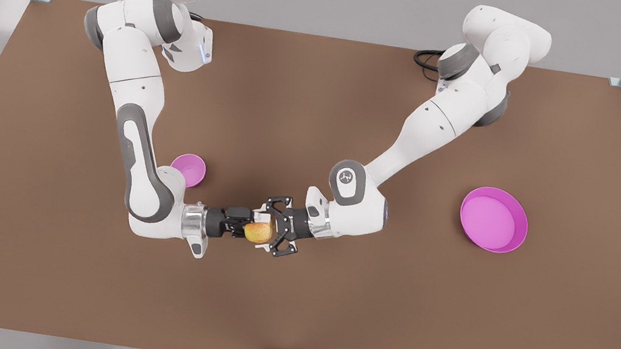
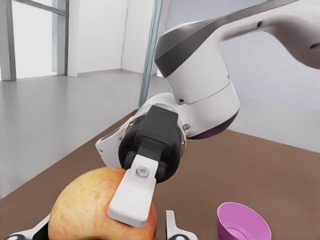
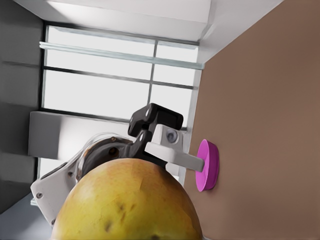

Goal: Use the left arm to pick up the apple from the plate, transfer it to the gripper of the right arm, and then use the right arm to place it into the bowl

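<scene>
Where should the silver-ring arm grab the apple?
Around its round middle, coming from the front view's left: the left gripper takes up the apple's other side. The right gripper is there, one pale finger lying flat on the apple.

The apple [image 1: 257, 232] sits above the middle of the bench [image 1: 289, 319], between the right gripper [image 1: 246, 228] on the front view's left and the left gripper [image 1: 270, 231] on its right. The bowl [image 1: 189, 169] stands just behind the right arm [image 1: 137, 142]. The plate [image 1: 493, 219] lies well apart on the front view's right.
</scene>
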`<move>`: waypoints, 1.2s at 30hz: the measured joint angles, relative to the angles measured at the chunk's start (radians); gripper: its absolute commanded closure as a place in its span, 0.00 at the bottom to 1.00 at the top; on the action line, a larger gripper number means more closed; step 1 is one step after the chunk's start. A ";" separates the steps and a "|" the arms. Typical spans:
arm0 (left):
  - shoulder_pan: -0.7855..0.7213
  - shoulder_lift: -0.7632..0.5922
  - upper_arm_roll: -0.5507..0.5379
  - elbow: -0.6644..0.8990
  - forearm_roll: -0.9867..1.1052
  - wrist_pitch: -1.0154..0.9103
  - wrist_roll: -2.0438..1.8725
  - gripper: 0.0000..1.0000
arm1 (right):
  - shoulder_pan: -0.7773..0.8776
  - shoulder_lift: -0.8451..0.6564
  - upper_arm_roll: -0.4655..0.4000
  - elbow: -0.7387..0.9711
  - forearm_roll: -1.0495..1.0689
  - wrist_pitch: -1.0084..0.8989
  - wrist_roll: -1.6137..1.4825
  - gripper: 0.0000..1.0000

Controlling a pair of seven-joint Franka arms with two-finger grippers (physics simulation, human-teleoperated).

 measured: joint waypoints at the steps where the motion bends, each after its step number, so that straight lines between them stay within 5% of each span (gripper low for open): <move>1: 0.000 0.000 0.000 0.000 0.000 0.000 0.000 0.00 | -0.001 0.000 0.000 0.000 -0.001 0.000 0.001 0.31; 20: 0.071 -0.011 0.046 -0.056 0.014 -0.005 0.004 0.00 | -0.110 -0.153 0.000 -0.154 -0.104 -0.056 0.030 0.30; 24: 0.086 -0.334 0.367 -0.328 0.349 -0.112 -0.142 0.00 | -0.188 -0.245 0.000 -0.291 -0.206 -0.079 0.030 0.30; 29: 0.095 -0.733 0.575 -0.320 0.865 -0.612 -0.478 0.00 | -0.293 -0.358 0.000 -0.483 -0.354 -0.113 -0.001 0.30; 32: 0.266 -0.883 0.522 -0.336 0.950 -0.815 -0.654 0.00 | -0.358 -0.424 0.000 -0.565 -0.450 -0.141 -0.028 0.30; 36: 0.281 -0.860 0.499 -0.266 0.995 -0.980 -0.865 0.00 | -0.421 -0.485 0.000 -0.611 -0.610 -0.174 -0.063 0.30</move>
